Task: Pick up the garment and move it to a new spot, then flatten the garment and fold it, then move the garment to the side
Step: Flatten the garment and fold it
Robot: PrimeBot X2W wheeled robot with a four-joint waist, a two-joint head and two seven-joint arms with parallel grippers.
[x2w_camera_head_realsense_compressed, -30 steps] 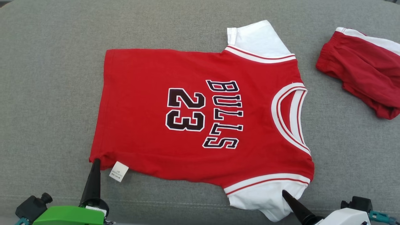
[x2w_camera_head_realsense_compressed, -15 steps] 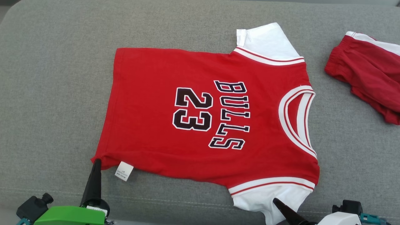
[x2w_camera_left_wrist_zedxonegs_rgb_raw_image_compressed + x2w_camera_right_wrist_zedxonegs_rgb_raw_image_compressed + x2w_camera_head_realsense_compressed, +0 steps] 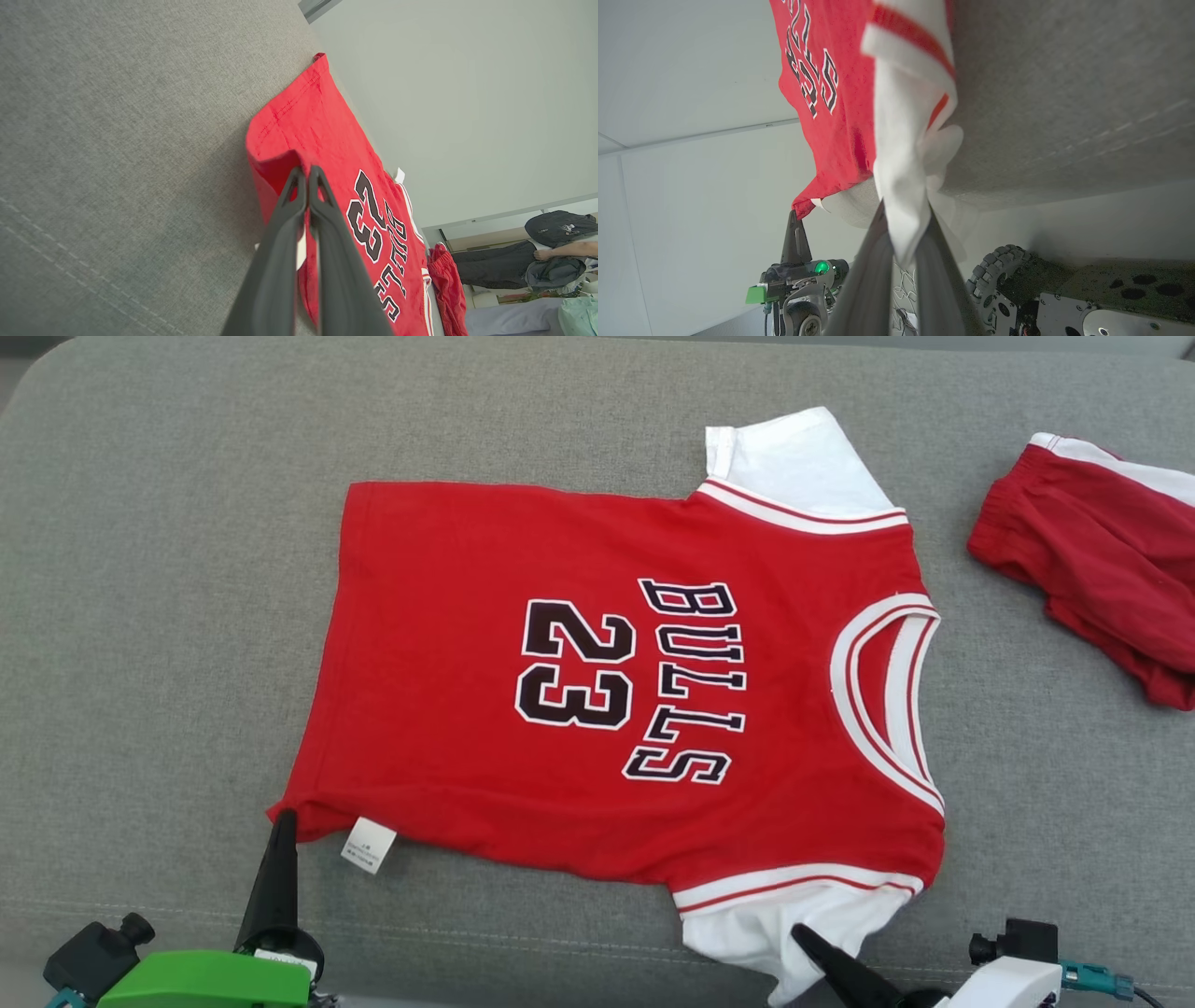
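Observation:
The garment (image 3: 485, 709) is a red jersey with white sleeves and black "BULLS 23" lettering, spread flat on a grey cushion (image 3: 168, 616). My left gripper (image 3: 283, 819) is at its near-left hem corner, beside a white label (image 3: 368, 846). In the left wrist view the left gripper (image 3: 307, 171) is shut on that red hem, which lifts off the cushion. My right gripper (image 3: 801, 933) is at the near white sleeve (image 3: 747, 933). In the right wrist view the right gripper (image 3: 905, 208) is shut on the bunched white sleeve cloth (image 3: 901, 140).
Red shorts with a white stripe (image 3: 1102, 560) lie on the cushion at the far right. The cushion's front edge runs just behind my grippers. In the left wrist view a person's arm (image 3: 565, 249) shows far off. My wheeled base (image 3: 999, 275) shows in the right wrist view.
The right gripper went from open to shut on the white sleeve and shifted left, bunching the sleeve. The head camera shifted slightly. The left gripper kept its hold on the hem.

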